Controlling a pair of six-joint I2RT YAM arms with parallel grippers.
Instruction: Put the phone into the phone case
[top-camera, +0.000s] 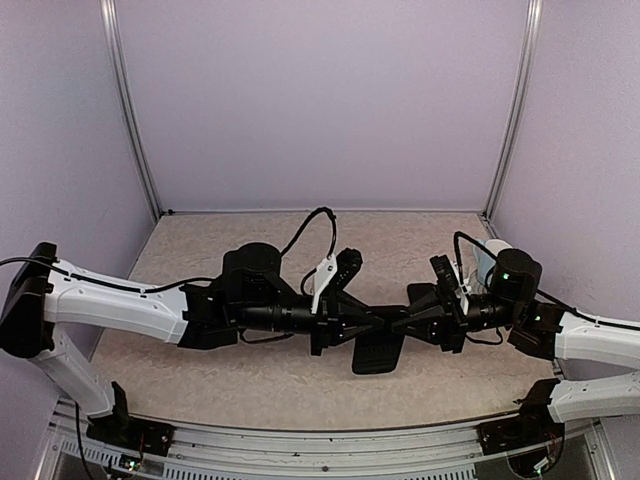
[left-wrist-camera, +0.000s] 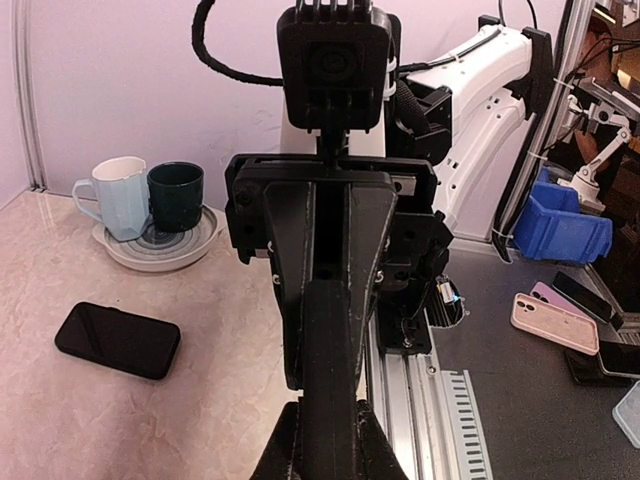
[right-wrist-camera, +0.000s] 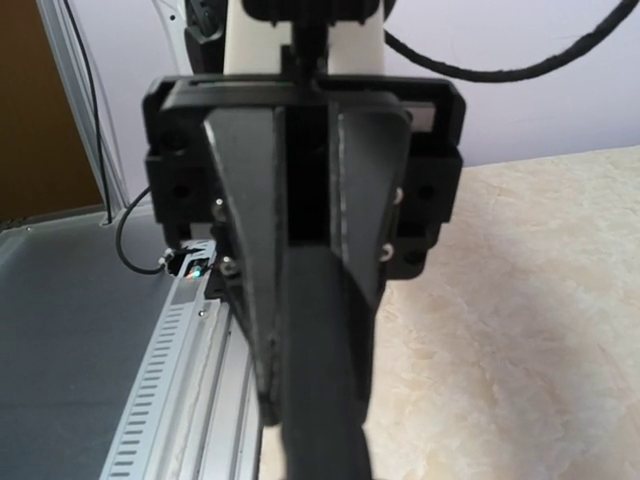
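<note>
A black phone case (top-camera: 378, 355) hangs between both grippers above the middle of the table. My left gripper (top-camera: 372, 326) is shut on one end of it and my right gripper (top-camera: 402, 324) is shut on the other, tip to tip. In the left wrist view the case (left-wrist-camera: 328, 340) shows edge-on as a dark strip running from my left gripper (left-wrist-camera: 328, 425) into the right one's fingers (left-wrist-camera: 285, 300). In the right wrist view the case (right-wrist-camera: 320, 390) is a blurred strip below the left one's fingers (right-wrist-camera: 245, 250). A black phone (left-wrist-camera: 118, 340) lies flat on the table; the top view hides part of it.
A pale blue mug (left-wrist-camera: 112, 197) and a dark green mug (left-wrist-camera: 177, 195) stand on a plate (left-wrist-camera: 160, 252) at the table's back right (top-camera: 490, 258). The metal rail (left-wrist-camera: 415, 400) marks the near edge. Off the table are a blue bin (left-wrist-camera: 560, 225) and several spare cases (left-wrist-camera: 555, 320).
</note>
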